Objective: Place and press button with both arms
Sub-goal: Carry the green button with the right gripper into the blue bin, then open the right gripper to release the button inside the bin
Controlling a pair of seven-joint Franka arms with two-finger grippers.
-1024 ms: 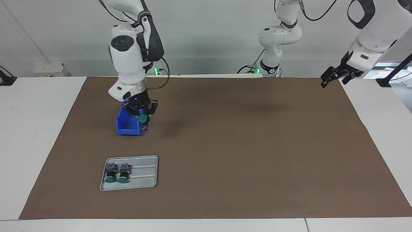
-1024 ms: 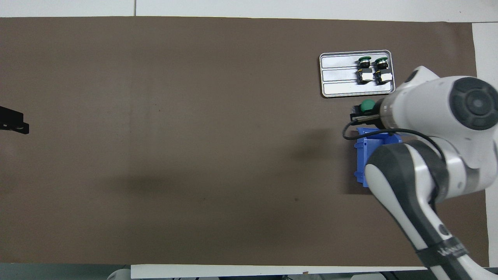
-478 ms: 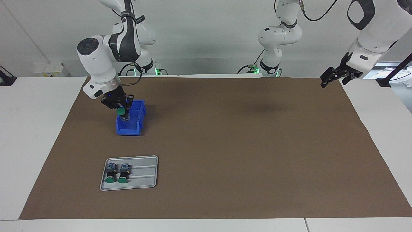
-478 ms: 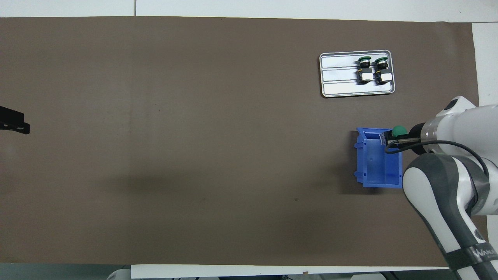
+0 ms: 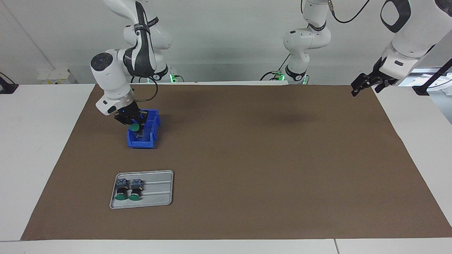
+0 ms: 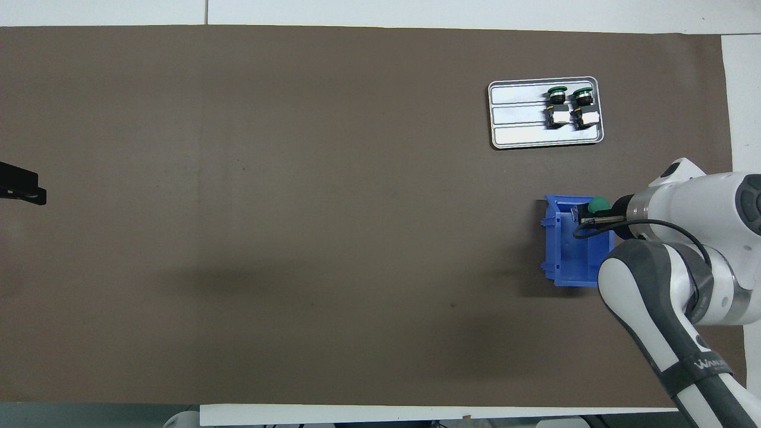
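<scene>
We are seeing the right gripper (image 5: 133, 124) pinching the round green-capped button (image 5: 135, 127) over the blue plastic bin (image 5: 150, 135), at the grey ridged tray's (image 5: 159, 201) twelve o'clock; the left gripper (image 5: 365, 83) is waiting, its jaws open.

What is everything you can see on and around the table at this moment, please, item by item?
held button: one, green cap, in the right gripper, over the blue bin.
tray buttons: two, green caps with black bodies, side by side at one end of the tray.
tray: one, grey metal, farther from the robots than the bin, at the right arm's end.
blue bin: one, blue plastic, on the mat at the right arm's end.
mat: one, brown, covering most of the table.
table: one, white.
right gripper: black, over the bin, jaws shut on the held button.
left gripper: black, waiting over the mat's corner at the left arm's end.
</scene>
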